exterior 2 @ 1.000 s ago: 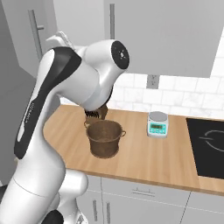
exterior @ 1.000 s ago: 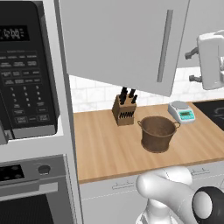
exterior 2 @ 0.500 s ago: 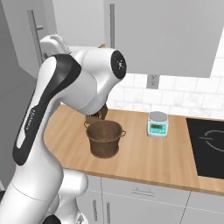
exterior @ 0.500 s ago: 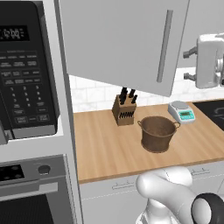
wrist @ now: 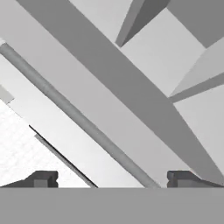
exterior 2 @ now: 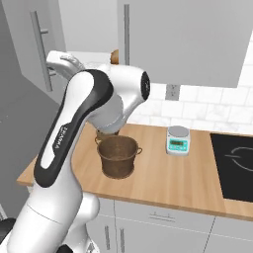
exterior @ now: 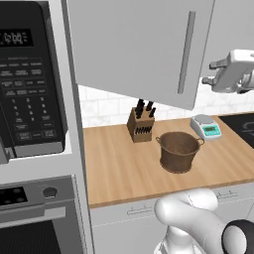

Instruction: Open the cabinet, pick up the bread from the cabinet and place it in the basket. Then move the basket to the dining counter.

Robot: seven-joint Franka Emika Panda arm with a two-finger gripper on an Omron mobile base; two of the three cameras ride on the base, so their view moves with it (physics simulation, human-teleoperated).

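Hand view looks along the wide-spread tool (wrist: 111, 179) at the cabinet (exterior: 134, 49), whose left door already stands swung out, its long bar handle (wrist: 78, 116) crossing between the fingertips. Judging by this, the opening should be finished before reaching for the bread (exterior 2: 115, 57), which peeks from the shelf. On the surface (exterior: 119, 168) below, the basket (exterior: 178, 151) waits beside the knife block (exterior: 140, 123).

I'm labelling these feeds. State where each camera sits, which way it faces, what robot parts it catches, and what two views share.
Left base view: behind the arm, left side, facing the counter and cabinet; the arm's base at lower right, the hand at right edge.
Right base view: behind, right side, facing the same counter; the arm rises at left.
Hand view: on the hand, facing a cabinet door and its handle; open gripper at the bottom.
Both base views share the basket and scale.
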